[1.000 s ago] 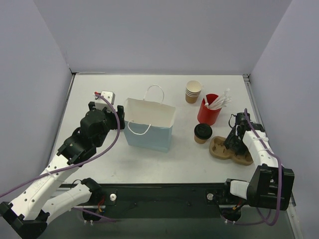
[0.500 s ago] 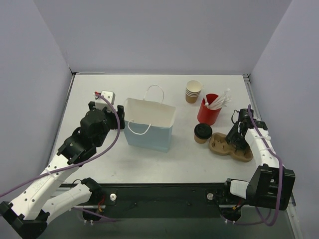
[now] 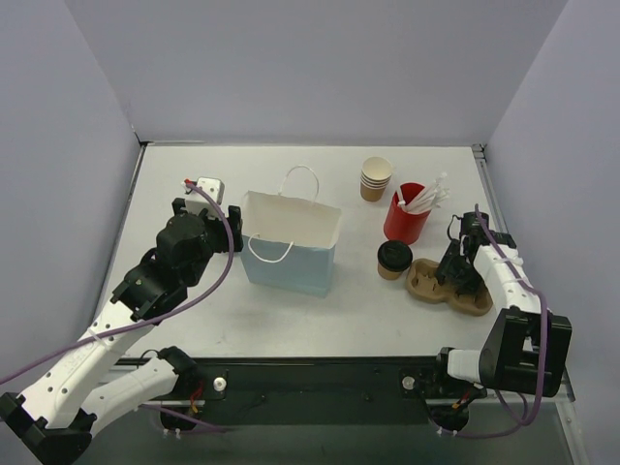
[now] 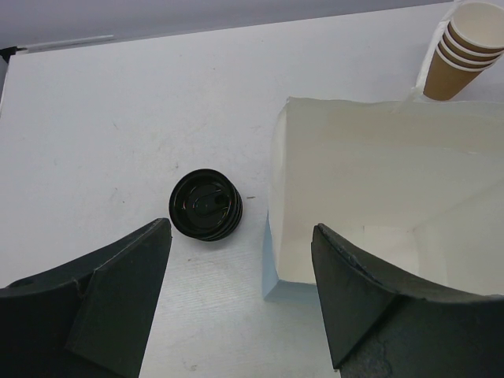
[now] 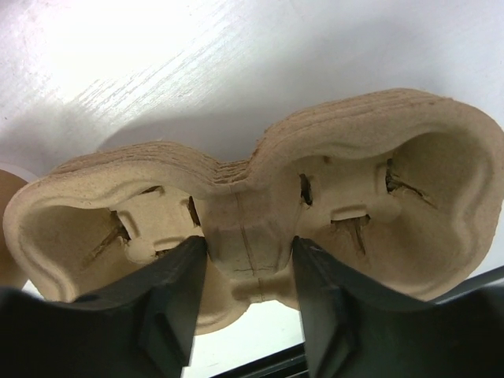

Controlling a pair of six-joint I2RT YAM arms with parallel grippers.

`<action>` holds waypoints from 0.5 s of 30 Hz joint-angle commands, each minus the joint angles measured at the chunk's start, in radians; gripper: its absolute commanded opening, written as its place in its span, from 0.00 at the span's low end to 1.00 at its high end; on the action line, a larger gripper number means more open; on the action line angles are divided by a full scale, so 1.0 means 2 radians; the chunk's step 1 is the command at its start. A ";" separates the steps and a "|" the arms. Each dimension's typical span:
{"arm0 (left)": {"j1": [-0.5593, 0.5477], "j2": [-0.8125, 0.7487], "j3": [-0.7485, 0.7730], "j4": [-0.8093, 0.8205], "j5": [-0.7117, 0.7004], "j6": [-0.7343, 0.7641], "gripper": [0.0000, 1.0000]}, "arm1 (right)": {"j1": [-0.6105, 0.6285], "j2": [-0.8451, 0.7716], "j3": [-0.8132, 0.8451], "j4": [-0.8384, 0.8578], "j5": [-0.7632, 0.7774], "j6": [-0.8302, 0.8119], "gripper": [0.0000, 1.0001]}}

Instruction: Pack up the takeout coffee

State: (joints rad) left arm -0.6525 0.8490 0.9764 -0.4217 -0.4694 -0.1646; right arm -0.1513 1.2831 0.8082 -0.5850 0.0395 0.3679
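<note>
Right wrist view's left edge cuts the takeout coffee point(image 5: 7, 228) to a brown sliver

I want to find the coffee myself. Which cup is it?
Look right of the blue paper bag, next to the tall red cup. The coffee is the short brown cup there, the only one with a black lid; the stacked brown cups have none.

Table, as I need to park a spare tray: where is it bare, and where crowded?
Bare: the near strip of table between the paper bag and the near edge; the far strip behind the bag, left of the stack of cups. Crowded: the right side, with red cup, takeout coffee, cup carrier and right gripper.
</note>
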 commanded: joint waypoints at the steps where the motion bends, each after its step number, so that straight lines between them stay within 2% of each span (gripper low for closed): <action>1: 0.001 -0.002 0.003 0.024 0.002 0.007 0.82 | -0.004 -0.001 0.016 -0.011 -0.001 -0.011 0.42; 9: 0.001 0.000 0.001 0.024 0.003 0.007 0.82 | -0.004 -0.062 0.028 -0.024 0.012 0.009 0.40; 12: 0.001 0.001 0.003 0.024 0.004 0.008 0.82 | -0.004 -0.062 0.029 -0.025 0.022 0.015 0.45; 15: 0.001 0.001 0.002 0.024 0.002 0.008 0.82 | -0.004 -0.047 0.020 -0.021 0.021 0.017 0.43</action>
State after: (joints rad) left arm -0.6525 0.8528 0.9764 -0.4217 -0.4671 -0.1596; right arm -0.1513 1.1709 0.8341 -0.6014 0.0486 0.3809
